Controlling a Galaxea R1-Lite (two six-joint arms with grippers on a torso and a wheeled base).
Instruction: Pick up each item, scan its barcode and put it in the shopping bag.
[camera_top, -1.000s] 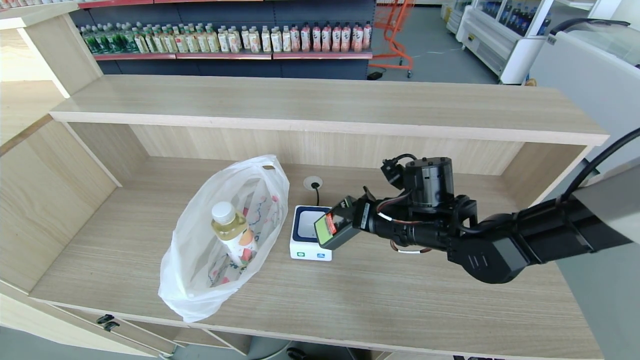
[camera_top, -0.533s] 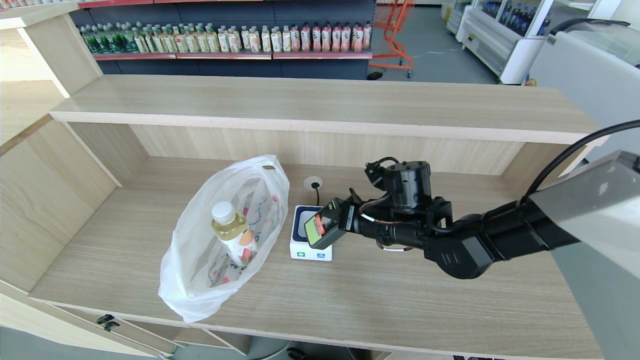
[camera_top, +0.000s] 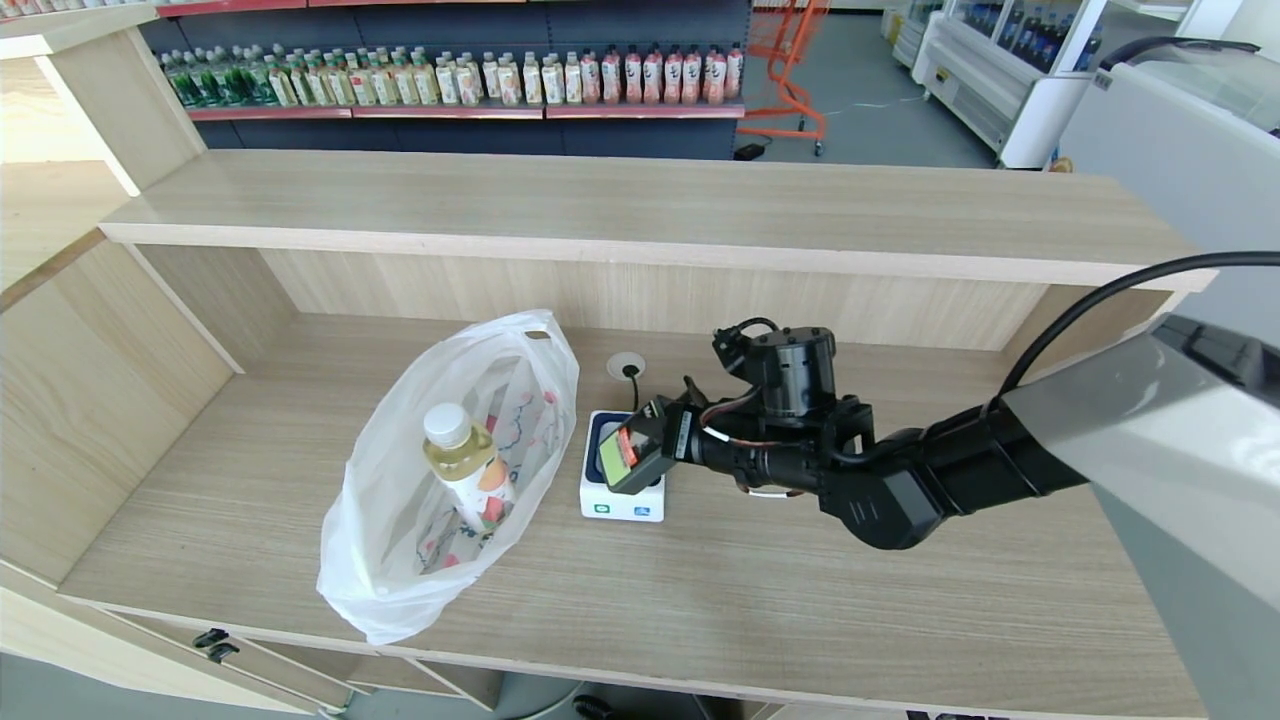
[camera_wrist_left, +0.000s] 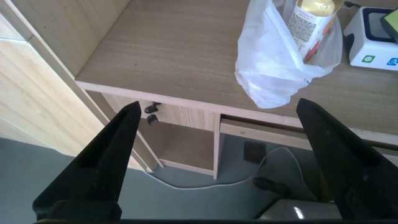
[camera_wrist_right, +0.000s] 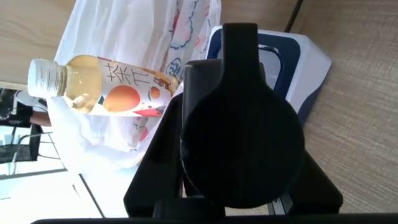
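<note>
My right gripper is shut on a small dark box with a red and green label. It holds the box tilted just above the white scanner, label side toward the bag. In the right wrist view the dark box hides the fingers, with the scanner behind it. The white shopping bag lies open left of the scanner, a tea bottle inside it. My left gripper hangs open higher than the counter's front edge, apart from the bag.
The scanner's cable runs into a hole in the counter behind it. A raised wooden shelf walls the back, and side panels close both ends. Bare countertop stretches right of the scanner. A drawer handle sits under the front edge.
My right arm has moved left with the box, from beside the scanner's right edge to over its top. The bag and bottle have not moved.
</note>
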